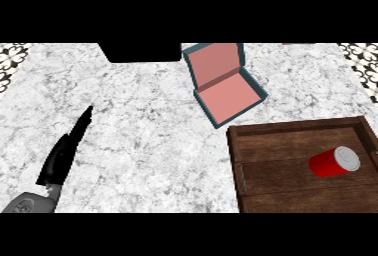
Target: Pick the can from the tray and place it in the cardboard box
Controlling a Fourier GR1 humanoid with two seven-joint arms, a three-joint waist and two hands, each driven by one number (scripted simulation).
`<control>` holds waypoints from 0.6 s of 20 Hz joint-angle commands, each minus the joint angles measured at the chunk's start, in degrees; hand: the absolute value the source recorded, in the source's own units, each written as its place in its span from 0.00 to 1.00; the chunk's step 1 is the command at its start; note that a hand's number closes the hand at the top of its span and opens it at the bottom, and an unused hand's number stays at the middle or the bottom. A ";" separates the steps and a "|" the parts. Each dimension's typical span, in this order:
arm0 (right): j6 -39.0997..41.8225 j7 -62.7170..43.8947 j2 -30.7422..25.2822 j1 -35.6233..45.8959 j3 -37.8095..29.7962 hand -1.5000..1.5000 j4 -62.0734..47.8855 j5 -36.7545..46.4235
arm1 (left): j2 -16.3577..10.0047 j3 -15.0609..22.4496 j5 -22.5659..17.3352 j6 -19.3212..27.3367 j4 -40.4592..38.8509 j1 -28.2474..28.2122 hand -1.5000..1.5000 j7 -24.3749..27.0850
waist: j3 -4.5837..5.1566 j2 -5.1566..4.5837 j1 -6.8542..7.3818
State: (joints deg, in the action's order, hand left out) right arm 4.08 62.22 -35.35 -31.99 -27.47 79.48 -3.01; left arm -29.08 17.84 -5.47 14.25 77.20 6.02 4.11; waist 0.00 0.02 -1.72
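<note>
At the near left, the black left hand (63,155) lies with fingers straight over the white marbled worktop (148,130), holding nothing. The right hand is out of sight. Farther off, an open teal box with pink lining (225,87) sits askew, just beyond the dark wooden tray (280,150). The red cylindrical can (334,162) lies on its side in the tray, near right. It could roll from a glancing touch, and the tray's wall may crowd the fingers.

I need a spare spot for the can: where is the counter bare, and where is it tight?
The widest bare counter lies between the left hand and the box and tray. Bare tray floor also lies left of the can. It is tight where the box's lower corner nears the tray's rim.
</note>
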 commanded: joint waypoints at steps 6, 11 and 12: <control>-3.63 -14.32 2.94 -7.95 -2.56 0.00 21.64 7.77 | 2.77 -1.49 2.64 -1.66 -2.89 3.56 0.50 -0.96 | 0.10 -0.07 1.01; -5.43 -22.00 6.96 -9.77 -0.20 0.00 28.01 15.83 | 3.24 -1.78 3.87 -2.37 -0.20 0.84 0.50 -0.49 | 0.06 0.01 1.32; -2.60 -20.34 4.73 -5.19 -2.05 0.00 20.98 14.72 | 0.82 -4.00 1.74 -5.54 3.50 1.39 0.50 -5.25 | 0.00 0.04 1.65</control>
State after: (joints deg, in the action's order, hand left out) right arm -0.59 45.15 -30.78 -38.60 -28.25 100.42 9.62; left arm -27.20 15.58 -3.26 11.13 77.13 7.80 2.25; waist 0.06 0.00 -0.40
